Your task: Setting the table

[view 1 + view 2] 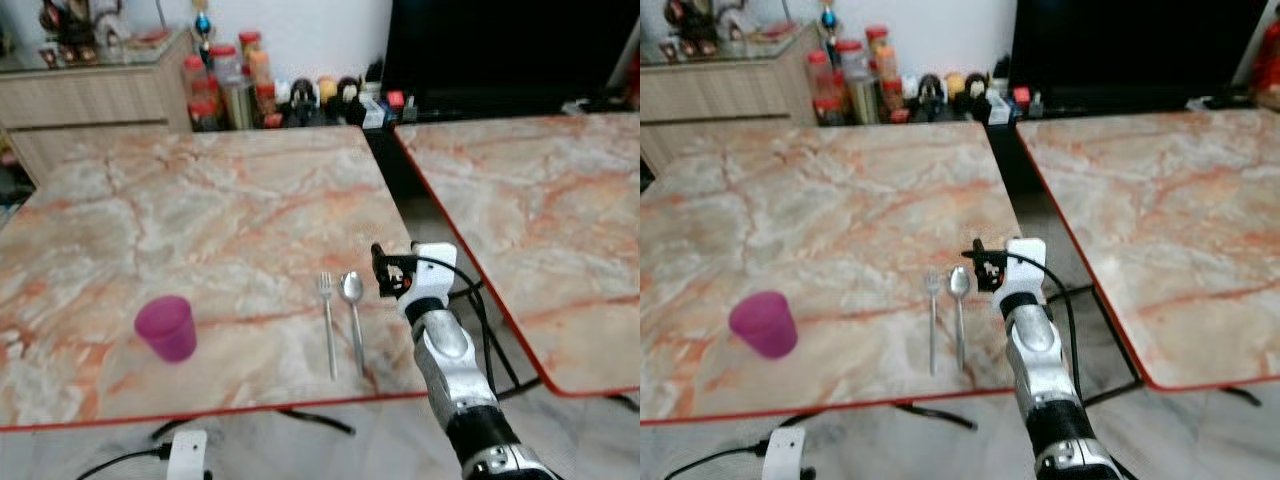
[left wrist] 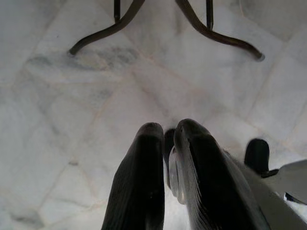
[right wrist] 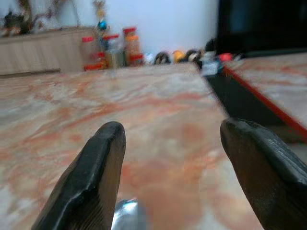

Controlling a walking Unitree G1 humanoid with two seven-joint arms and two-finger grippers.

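Observation:
A purple cup (image 1: 167, 327) stands upright near the front left of the marble table (image 1: 220, 210). A metal fork (image 1: 328, 325) and a spoon (image 1: 353, 310) lie side by side near the front right edge, handles toward me. My right gripper (image 1: 381, 268) hovers low over the table just right of the spoon's bowl, open with nothing between its fingers (image 3: 103, 163). A bit of the spoon (image 3: 127, 215) shows below them in the right wrist view. My left gripper (image 2: 169, 132) hangs in front of the table, shut and pointing at the floor.
A second marble table (image 1: 540, 220) stands to the right across a narrow gap. Jars and bottles (image 1: 240, 85) line the back wall beside a wooden sideboard (image 1: 90, 105). A white part with a cable (image 1: 188, 455) sits on my left gripper. Dark table legs (image 2: 120, 24) cross the tiles.

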